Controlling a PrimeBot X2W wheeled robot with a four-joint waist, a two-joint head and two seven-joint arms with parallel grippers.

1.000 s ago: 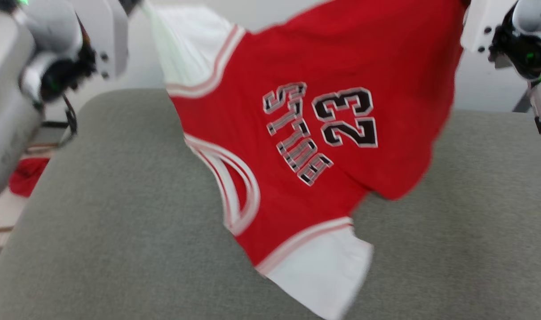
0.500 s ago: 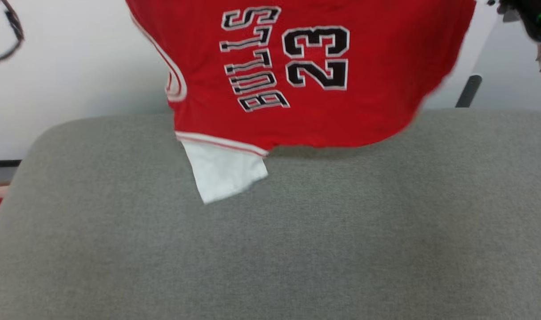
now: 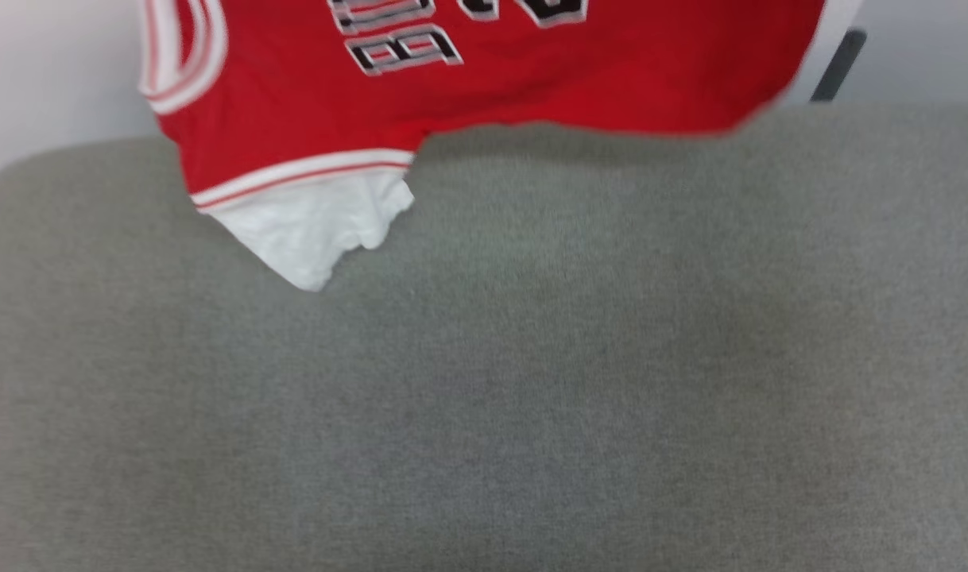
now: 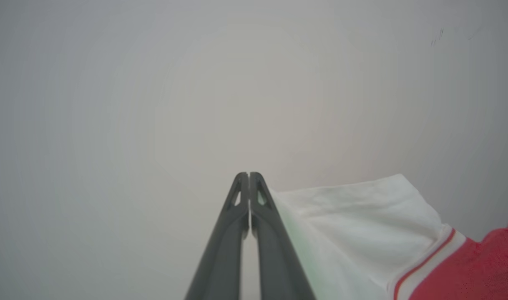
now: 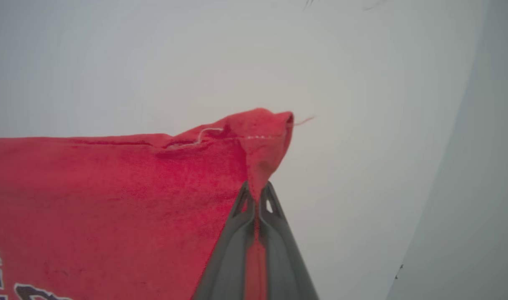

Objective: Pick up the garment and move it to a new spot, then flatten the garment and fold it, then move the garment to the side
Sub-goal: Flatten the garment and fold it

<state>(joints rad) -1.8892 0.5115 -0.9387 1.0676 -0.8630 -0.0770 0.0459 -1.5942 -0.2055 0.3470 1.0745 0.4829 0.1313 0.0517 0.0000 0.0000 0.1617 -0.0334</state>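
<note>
Red garment [image 3: 532,87] hanging spread in the air over the far edge of the grey worktop [image 3: 532,381], with one white sleeve [image 3: 309,238] dangling at far left (the lettering is cut off by the frame). Left tool [image 4: 249,177] closed on the garment's white cloth. Right tool [image 5: 256,189] closed, pinching a red hem corner.

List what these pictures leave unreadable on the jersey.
- Head view: the jersey's number and lettering, cut off by the top edge; right hem blurred.
- Left wrist view: how much sleeve the left gripper pinches, hidden by its fingers.
- Right wrist view: lettering, cut off at the bottom-left edge.
</note>
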